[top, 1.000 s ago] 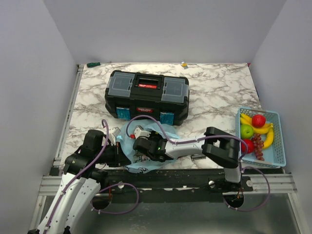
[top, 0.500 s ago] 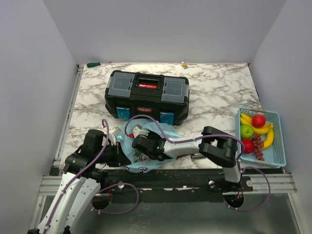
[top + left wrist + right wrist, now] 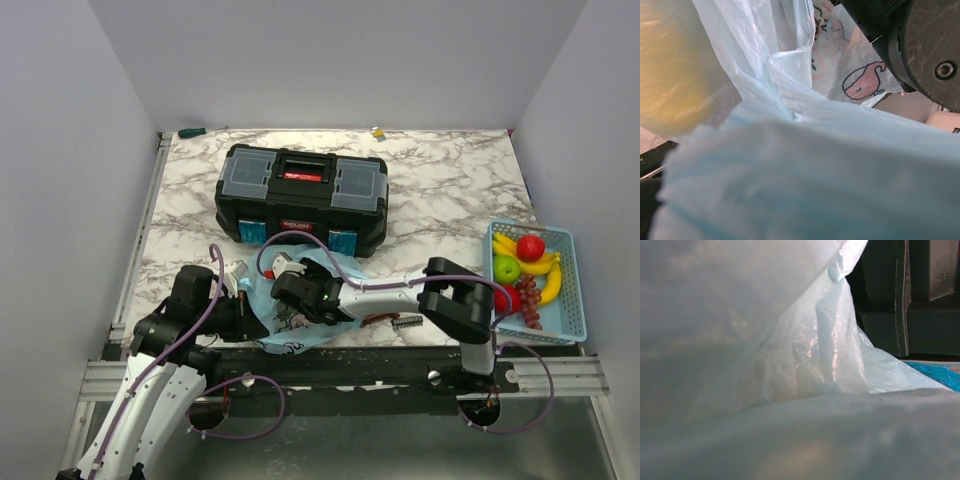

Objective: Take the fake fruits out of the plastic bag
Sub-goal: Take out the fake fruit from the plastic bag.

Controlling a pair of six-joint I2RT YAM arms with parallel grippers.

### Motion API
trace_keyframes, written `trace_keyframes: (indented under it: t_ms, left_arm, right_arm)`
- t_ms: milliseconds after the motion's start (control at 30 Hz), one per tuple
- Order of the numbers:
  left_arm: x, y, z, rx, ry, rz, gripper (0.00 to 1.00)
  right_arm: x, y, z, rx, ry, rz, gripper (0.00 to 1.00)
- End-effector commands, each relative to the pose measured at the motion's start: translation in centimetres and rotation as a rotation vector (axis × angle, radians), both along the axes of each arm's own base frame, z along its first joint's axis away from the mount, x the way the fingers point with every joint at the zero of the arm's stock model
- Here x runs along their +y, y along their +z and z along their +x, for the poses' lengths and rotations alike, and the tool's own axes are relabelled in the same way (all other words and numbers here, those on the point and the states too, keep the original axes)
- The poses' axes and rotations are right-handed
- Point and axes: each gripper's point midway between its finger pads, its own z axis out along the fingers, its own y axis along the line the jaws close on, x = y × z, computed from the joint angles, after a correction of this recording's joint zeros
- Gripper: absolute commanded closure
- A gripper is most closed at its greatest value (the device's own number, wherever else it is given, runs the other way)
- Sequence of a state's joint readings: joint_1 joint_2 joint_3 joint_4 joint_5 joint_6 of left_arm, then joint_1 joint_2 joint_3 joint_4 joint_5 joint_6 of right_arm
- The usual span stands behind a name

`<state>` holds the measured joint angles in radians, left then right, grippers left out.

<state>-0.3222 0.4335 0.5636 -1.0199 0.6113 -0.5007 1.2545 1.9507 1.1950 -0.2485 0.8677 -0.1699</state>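
Step in hand: reaching into the bag for another fruit, with the mouth held up.

Nearest the bases, the left gripper [image 3: 243,292] sits at the left edge of the plastic bag [image 3: 342,268]. It is clenched, and it appears to pinch a fold of film, since the left wrist view is full of bunched blue plastic right at the lens. A yellowish shape [image 3: 670,70] shows through the film in that view. It is likely a fake fruit left inside, though its kind is unclear.

The bag lies crumpled on the table [image 3: 450,190], just in front of the black toolbox [image 3: 300,198], between the two arms.

The right gripper [image 3: 288,296] reaches across from the right and is buried in the bag's middle. Film fills its wrist view and no fingers show, so whether it is open or closed on anything cannot be told.

Further right, well apart from the bag, the blue basket [image 3: 577,290] holds a red apple [image 3: 530,246], bananas, a green apple and grapes, so most of the unloading looks done.

Next move, as a judgement: the right fingers, once they have hold of the fruit, should lift out through the mouth while the left hand keeps the bag pinned. The main risk is the bag lifting along with the fruit.
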Motion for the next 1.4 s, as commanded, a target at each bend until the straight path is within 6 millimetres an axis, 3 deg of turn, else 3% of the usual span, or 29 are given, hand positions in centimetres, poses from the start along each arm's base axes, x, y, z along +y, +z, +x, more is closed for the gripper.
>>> trace_keyframes:
  t_ms: [0, 433, 667, 1000, 1133, 1367]
  left_arm:
    - [-0.1, -0.2, -0.1, 0.001, -0.015, -0.006, 0.98]
    - [-0.2, -0.2, 0.0, 0.004, -0.014, -0.006, 0.99]
    - [-0.1, -0.3, 0.0, 0.005, -0.012, -0.003, 0.99]
    - [-0.1, -0.3, 0.0, 0.007, -0.009, -0.002, 0.99]
    - [-0.1, -0.3, -0.1, 0.007, -0.011, -0.002, 0.99]
    - [0.0, -0.3, -0.1, 0.004, -0.005, -0.002, 1.00]
  right_arm:
    - [1.0, 0.6, -1.1, 0.081, 0.022, 0.071, 0.81]
    - [4.7, 4.1, -5.5, 0.276, 0.109, 0.340, 0.92]
    - [4.7, 5.6, -7.7, 0.367, 0.143, 0.443, 0.94]
    - [5.4, 8.6, -12.5, 0.572, 0.285, 0.632, 0.95]
    - [5.8, 10.7, -13.4, 0.591, 0.334, 0.710, 0.99]
    - [6.9, 17.9, -14.6, 0.580, 0.454, 0.906, 0.99]
